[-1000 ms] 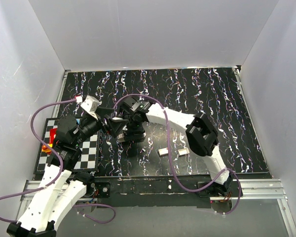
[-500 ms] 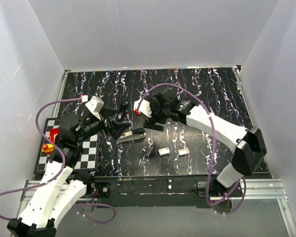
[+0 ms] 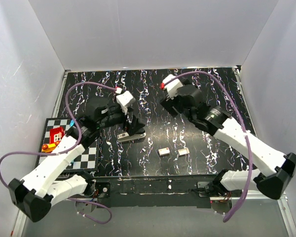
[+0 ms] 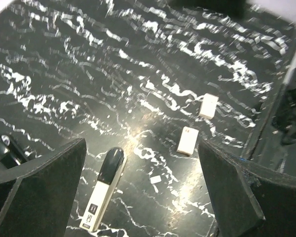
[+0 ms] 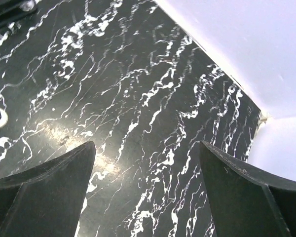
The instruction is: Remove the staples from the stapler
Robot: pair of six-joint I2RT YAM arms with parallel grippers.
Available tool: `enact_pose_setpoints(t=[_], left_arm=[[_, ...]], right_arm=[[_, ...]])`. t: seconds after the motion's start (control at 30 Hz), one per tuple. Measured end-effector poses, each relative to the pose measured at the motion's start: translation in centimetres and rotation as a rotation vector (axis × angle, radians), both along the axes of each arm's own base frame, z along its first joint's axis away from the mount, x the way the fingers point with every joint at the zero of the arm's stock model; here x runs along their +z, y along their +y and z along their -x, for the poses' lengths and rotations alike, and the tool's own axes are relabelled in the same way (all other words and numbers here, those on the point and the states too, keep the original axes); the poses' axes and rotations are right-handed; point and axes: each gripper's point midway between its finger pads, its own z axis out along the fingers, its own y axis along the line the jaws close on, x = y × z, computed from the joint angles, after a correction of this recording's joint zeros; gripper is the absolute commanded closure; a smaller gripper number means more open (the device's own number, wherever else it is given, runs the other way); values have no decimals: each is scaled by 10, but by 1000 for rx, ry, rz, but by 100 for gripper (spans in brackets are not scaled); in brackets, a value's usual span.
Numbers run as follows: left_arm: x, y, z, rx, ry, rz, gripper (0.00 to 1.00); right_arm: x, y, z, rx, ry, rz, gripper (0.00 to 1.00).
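The stapler (image 3: 131, 135) lies flat on the black marbled mat, left of centre. In the left wrist view the stapler (image 4: 103, 190) shows a black end and a pale body with a label, and it lies close to the left finger. My left gripper (image 3: 133, 123) hovers well above and behind it, open and empty (image 4: 143, 197). A small pale scrap (image 4: 155, 179) lies on the mat between its fingers. My right gripper (image 3: 167, 104) is raised at the back right of the stapler, open and empty (image 5: 143, 192), with only mat below it.
Two small silvery blocks (image 3: 164, 151) (image 3: 183, 151) lie near the front edge, and both also show in the left wrist view (image 4: 188, 140) (image 4: 208, 106). A checkered board (image 3: 84, 153) with a red toy (image 3: 54, 133) lies at the left. White walls enclose the mat.
My right gripper has left the stapler and swung up and back to the right. My left gripper has moved right. The stapler now lies free on the mat.
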Motion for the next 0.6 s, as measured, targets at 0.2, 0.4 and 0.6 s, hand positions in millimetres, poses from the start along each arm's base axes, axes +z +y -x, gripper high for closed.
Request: enact_pose_setpoints(t=[0.2,0.4,0.6], left_arm=[[-56,-4,-24,56,60,-199,2],[-98,-3,-48,90,92,-368,2],[-135,4,-59,91,109,-504,2]], right_arm=[[29,-37,12,-163,-58,-164,4],[7,-53,30,-208,10,-262,9],[-8,-34,47,-133,129,-342,11]])
